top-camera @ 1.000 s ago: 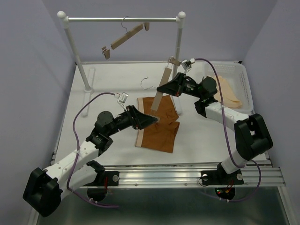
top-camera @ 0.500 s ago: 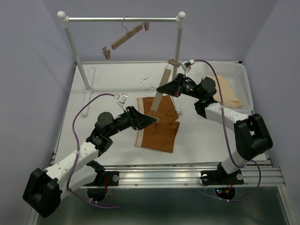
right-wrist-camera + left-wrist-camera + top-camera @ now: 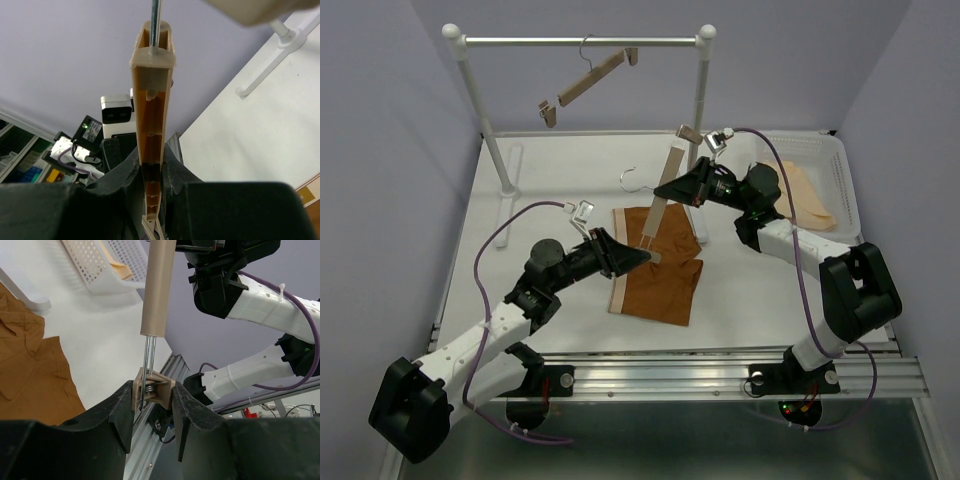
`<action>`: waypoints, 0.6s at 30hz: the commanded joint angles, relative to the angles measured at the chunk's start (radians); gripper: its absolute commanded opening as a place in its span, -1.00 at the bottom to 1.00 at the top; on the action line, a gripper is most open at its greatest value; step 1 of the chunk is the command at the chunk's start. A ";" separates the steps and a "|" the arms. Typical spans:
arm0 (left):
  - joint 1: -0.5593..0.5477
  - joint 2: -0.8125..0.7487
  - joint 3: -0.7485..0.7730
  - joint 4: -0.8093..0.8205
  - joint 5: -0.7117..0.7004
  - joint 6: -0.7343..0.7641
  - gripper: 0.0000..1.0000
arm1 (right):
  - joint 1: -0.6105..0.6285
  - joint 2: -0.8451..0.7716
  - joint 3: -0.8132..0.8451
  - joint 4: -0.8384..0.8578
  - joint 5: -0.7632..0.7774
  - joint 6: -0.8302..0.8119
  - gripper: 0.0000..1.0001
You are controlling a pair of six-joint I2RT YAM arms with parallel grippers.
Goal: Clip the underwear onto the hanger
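Note:
The hanger (image 3: pixel 667 190), a pale wooden bar, stands steeply tilted above the table. My right gripper (image 3: pixel 670 187) is shut on the bar's middle; the bar (image 3: pixel 152 100) runs between its fingers in the right wrist view. My left gripper (image 3: pixel 646 256) is shut on the hanger's lower end clip (image 3: pixel 152 387), with a finger pressing each side of the clip. The rust-brown underwear (image 3: pixel 660 275) lies flat on the table under the lower clip and also shows in the left wrist view (image 3: pixel 25 360). The clip is above the cloth and holds none of it.
A second hanger (image 3: pixel 588 84) hangs tilted on the white rail (image 3: pixel 580 42) at the back. The rail's posts (image 3: pixel 485 120) stand on the table. A white basket (image 3: pixel 835 165) at the right holds a peach-cream cloth (image 3: pixel 805 195).
The hanger and both grippers have shifted slightly to the left. The underwear has not moved.

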 commanded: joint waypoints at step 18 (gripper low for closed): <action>-0.028 -0.010 0.091 -0.038 -0.036 0.084 -0.73 | 0.004 -0.034 0.062 -0.232 0.072 -0.181 -0.99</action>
